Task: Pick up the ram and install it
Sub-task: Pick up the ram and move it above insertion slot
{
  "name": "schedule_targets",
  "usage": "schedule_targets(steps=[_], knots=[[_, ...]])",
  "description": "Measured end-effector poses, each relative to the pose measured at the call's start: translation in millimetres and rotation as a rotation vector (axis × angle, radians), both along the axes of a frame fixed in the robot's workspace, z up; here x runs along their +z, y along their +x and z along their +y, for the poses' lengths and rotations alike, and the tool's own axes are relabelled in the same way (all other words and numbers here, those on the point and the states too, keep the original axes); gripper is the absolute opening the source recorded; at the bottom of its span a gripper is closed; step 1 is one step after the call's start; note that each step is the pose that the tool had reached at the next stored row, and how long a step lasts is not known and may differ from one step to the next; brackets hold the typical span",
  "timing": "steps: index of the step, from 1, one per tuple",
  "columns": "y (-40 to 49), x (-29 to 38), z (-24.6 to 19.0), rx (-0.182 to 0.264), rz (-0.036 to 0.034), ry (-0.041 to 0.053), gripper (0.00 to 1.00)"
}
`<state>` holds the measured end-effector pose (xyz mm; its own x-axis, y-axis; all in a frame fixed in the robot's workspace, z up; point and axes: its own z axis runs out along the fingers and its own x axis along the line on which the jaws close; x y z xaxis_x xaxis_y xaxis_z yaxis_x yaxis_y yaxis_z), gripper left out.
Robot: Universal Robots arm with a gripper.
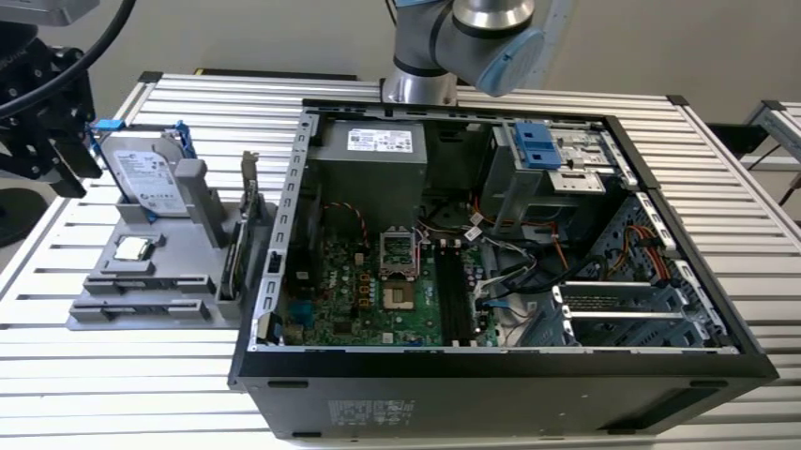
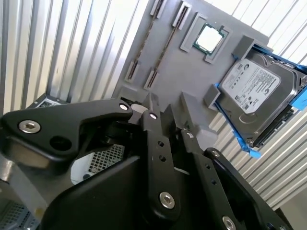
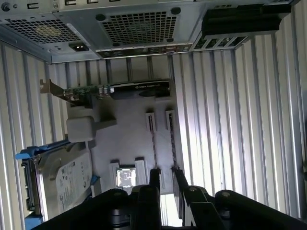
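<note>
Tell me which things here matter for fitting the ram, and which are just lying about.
For the job: ram, grey holder, open computer case, motherboard.
Lying about: hard drive, processor chip, card with metal bracket.

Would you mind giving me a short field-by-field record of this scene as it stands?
gripper: open, empty, nearest the ram sticks in the grey holder
ram sticks: two, standing on edge in the grey holder, not yet picked
grey holder: on the slatted table, beside the computer case; also carries a hard drive, a processor, a graphics card
computer case: open, motherboard exposed
</note>
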<state>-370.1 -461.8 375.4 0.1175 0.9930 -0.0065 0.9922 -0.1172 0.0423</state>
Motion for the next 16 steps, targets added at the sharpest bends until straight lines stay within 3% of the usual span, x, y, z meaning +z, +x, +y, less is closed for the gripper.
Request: schedule_targets(steps=[12,16], knots=[[0.0,-0.2,-0.4,-0.017,0.0001,0.0001,1.00],[0.0,-2.4,-0.4,-0.017,0.0132,-0.0001,1.00]])
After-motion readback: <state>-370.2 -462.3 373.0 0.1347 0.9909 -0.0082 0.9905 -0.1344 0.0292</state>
